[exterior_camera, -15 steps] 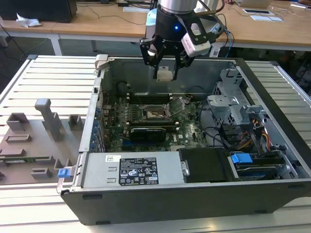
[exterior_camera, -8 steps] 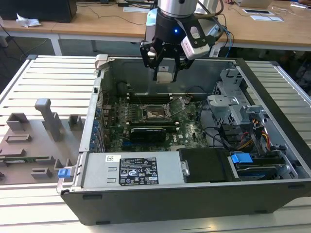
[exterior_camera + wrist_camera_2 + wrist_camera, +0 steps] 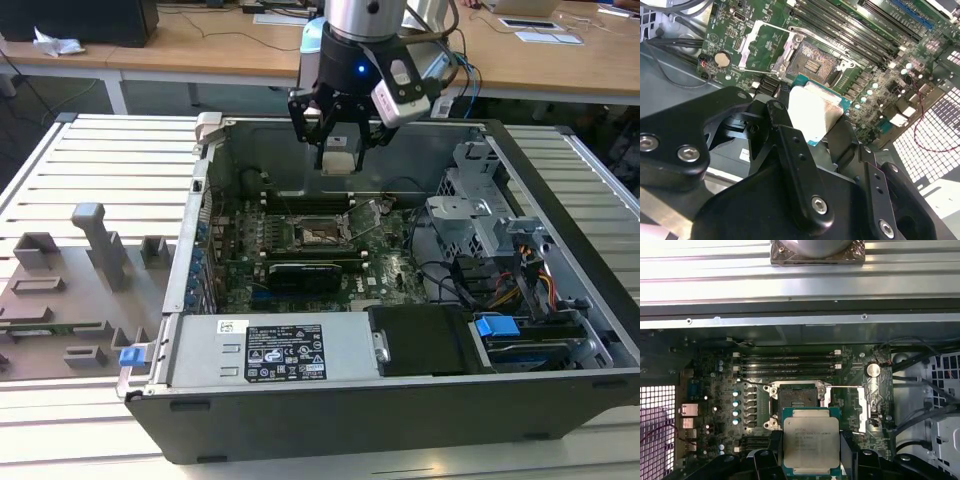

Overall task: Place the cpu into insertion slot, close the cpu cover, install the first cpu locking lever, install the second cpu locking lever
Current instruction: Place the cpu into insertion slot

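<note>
A black two-fingered pincer (image 3: 339, 150) on the robot arm hangs over an open dark grey metal computer case (image 3: 400, 410). Reading the exterior view as a clock face, it sits at twelve o'clock. Its fingers (image 3: 776, 447) are spread most of the way open, clamping the cpu (image 3: 811, 442) flat by two opposite edges. The cpu is a small square chip with a pale silver-grey metal top on a green base, held in the air clear of the board.

The insertion slot (image 3: 797, 397), a square socket with a dark centre and silvery rim on the green motherboard (image 3: 715, 405), lies empty near the clock's centre, at six o'clock from the cpu. The cpu cover (image 3: 864, 405), a thin silvery frame plate, is swung open just beside the slot.

The cpu looks light and rigid, its smooth metal probably slippery and its contact face delicate. The bare side edges seem the safe place to hold it, with a gentle squeeze.
</note>
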You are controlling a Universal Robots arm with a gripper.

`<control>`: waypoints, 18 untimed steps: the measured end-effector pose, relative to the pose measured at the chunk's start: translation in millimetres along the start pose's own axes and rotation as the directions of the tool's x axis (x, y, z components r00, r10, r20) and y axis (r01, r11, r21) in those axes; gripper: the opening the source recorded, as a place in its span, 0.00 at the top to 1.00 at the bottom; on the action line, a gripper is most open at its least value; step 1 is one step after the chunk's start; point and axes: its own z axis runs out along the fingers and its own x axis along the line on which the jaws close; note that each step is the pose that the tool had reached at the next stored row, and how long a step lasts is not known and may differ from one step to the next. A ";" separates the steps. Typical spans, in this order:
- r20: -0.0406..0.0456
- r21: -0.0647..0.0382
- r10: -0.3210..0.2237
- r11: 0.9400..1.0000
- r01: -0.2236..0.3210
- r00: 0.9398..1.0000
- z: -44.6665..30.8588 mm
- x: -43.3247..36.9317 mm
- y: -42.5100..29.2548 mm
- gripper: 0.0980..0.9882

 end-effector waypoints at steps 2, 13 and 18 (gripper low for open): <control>0.000 0.000 0.000 1.000 0.000 1.000 0.9 0.0 -0.1 0.50; 0.000 0.000 0.000 1.000 0.000 1.000 6.6 -0.1 -0.6 0.50; 0.000 0.000 0.000 1.000 0.000 1.000 11.1 -0.2 -1.0 0.50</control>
